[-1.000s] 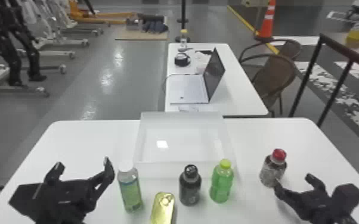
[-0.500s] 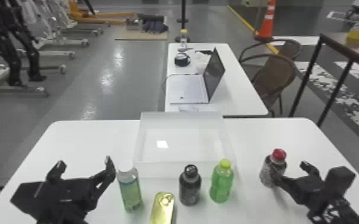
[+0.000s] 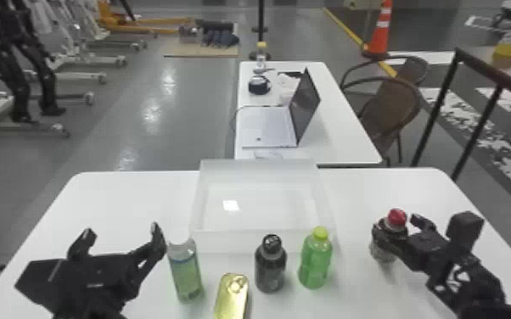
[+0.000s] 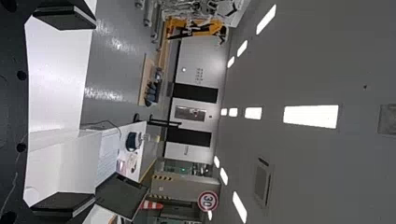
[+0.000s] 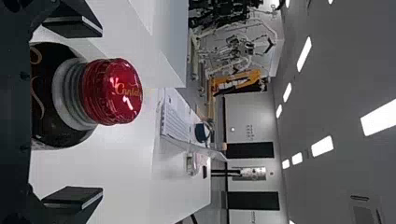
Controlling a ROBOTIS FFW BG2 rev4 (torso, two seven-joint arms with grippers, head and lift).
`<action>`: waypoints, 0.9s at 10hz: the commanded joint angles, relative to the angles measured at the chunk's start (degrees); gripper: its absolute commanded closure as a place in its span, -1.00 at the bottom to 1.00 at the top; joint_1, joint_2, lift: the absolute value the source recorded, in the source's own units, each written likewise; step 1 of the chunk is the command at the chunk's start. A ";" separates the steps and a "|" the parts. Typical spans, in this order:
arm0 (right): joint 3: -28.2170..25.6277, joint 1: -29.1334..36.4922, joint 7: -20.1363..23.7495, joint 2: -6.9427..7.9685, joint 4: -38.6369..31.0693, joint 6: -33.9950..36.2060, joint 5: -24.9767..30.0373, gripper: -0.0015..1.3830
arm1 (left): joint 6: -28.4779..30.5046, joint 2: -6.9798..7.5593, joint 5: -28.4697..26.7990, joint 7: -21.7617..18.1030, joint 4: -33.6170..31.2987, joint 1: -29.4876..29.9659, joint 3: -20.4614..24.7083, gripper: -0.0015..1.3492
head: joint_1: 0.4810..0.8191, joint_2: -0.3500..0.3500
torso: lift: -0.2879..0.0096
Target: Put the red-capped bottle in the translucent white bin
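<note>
On the right of the table stands the red-capped bottle [image 3: 384, 242], upright, with my right gripper [image 3: 394, 229] around it. In the right wrist view the bottle's red cap [image 5: 112, 91] lies between the wide-apart fingers of my right gripper [image 5: 72, 112], gaps showing on both sides. The translucent white bin [image 3: 263, 208] rests at the table's middle, left of that bottle. Over the table's left part my left gripper [image 3: 119, 237] is parked open; the left wrist view shows nothing between the fingers of the left gripper [image 4: 65, 112].
Along the bin's near side stand a clear bottle with green contents [image 3: 186, 271], a dark bottle [image 3: 270, 265] and a green bottle [image 3: 315, 258]. A yellow-gold item [image 3: 232, 297] is nearer the front edge. Behind, a second table holds a laptop [image 3: 267, 127].
My right gripper has moved from the near right of the red-capped bottle up around it, its far finger now beside the cap. The left arm and the bottles have stayed put.
</note>
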 commanded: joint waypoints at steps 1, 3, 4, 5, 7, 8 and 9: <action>1.85 -0.71 -0.03 -0.22 0.23 2.04 2.21 -0.86 | -0.16 -0.04 0.15 -0.12 0.05 0.08 0.22 -0.98 | -0.60 0.00 | 0.26; 2.03 -0.98 -0.11 0.13 1.11 2.04 2.12 -0.27 | -0.34 -0.12 0.15 -0.12 0.14 0.08 0.30 -0.98 | -0.60 0.00 | 0.26; 2.03 -1.07 -0.38 0.13 1.11 1.95 1.77 0.69 | -0.34 -0.21 0.15 -0.12 0.14 0.08 0.30 -0.98 | -0.60 0.00 | 0.26; 2.03 -0.71 -1.08 0.13 0.76 1.86 0.98 0.78 | -0.34 -0.21 0.33 -0.12 0.23 0.08 0.22 -0.98 | -0.60 0.00 | 0.26; 1.94 -0.01 -1.17 0.13 -1.61 2.57 0.01 0.84 | -0.34 -0.21 0.50 -0.20 0.32 0.17 0.22 -0.98 | -0.60 0.00 | 0.26; 1.94 2.45 -2.66 0.21 -7.68 5.99 -1.22 0.84 | -0.34 -0.21 0.50 -0.20 0.32 0.17 0.22 -0.98 | -0.60 0.00 | 0.26; 1.94 5.70 -5.39 0.21 -16.91 11.88 -1.83 0.84 | -0.25 -0.21 0.50 -0.20 0.32 0.17 0.22 -0.98 | -0.60 0.00 | 0.26</action>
